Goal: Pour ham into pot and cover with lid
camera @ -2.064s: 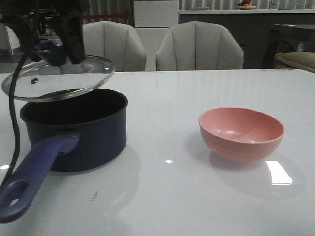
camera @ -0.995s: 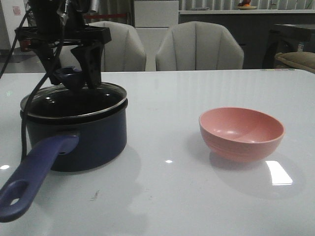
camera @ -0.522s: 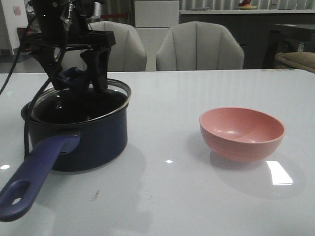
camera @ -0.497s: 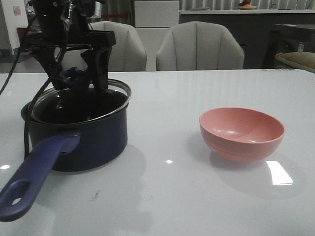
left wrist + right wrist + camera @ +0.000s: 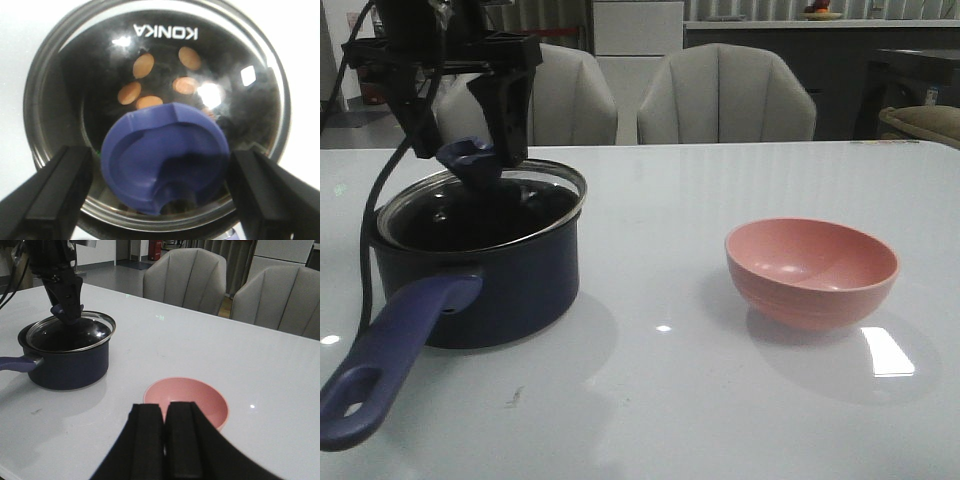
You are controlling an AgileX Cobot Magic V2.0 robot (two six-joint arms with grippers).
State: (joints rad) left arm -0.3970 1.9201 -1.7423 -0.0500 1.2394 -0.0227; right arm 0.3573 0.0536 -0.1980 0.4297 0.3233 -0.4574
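The dark navy pot [image 5: 480, 285] stands at the left, its purple-blue handle [image 5: 390, 350] pointing to the front. The glass lid [image 5: 520, 195] rests on the pot, its blue knob [image 5: 470, 158] up. My left gripper [image 5: 468, 150] is open, one finger on each side of the knob [image 5: 165, 155]. Several orange-pink ham pieces [image 5: 143, 65] show through the lid [image 5: 235, 115] inside the pot. My right gripper [image 5: 164, 412] is nearly shut, above the table in front of the pink bowl [image 5: 187, 400]. It is out of the front view.
The pink bowl [image 5: 810, 270] stands empty at the right of the white table [image 5: 660, 400]. Two grey chairs [image 5: 725, 95] stand behind the table's far edge. The left arm's cable [image 5: 365, 240] hangs beside the pot.
The left gripper lowered the lid from above the pot onto it, let go of the knob and rose a little. The bowl has not moved.
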